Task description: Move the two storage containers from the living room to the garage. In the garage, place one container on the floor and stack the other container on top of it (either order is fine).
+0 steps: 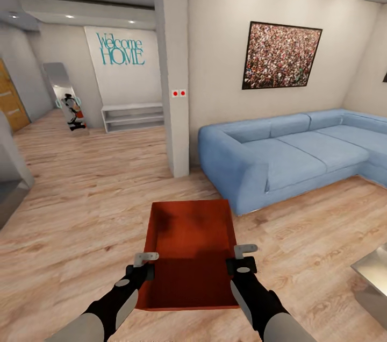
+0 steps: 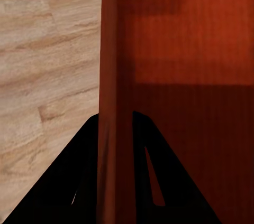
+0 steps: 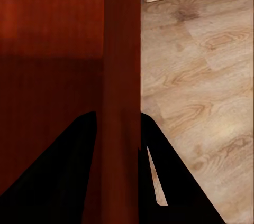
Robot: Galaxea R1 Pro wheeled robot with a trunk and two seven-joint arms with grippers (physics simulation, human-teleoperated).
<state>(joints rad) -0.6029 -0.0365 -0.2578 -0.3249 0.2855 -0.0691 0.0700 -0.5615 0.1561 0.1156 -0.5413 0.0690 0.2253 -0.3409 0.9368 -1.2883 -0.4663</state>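
One orange-red storage container (image 1: 188, 245) hangs low in front of me over the light wood-plank floor (image 1: 80, 197) of the living room. My left gripper (image 1: 144, 262) is shut on its left wall and my right gripper (image 1: 243, 258) on its right wall. In the left wrist view that wall (image 2: 116, 65) runs between the black fingers (image 2: 63, 187) of the left gripper (image 2: 116, 115), with the ribbed inside bottom (image 2: 196, 129) beside it. The right wrist view has the other wall (image 3: 121, 49) pinched in the right gripper (image 3: 119, 114). The garage is out of view.
A blue corner sofa (image 1: 290, 154) stands ahead to the right. A white pillar (image 1: 174, 62) rises straight ahead, with a low white shelf (image 1: 133, 116) and a leaning board (image 1: 67, 97) beyond it. A wooden door (image 1: 11, 100) is far left. A grey table corner (image 1: 373, 272) juts in at right.
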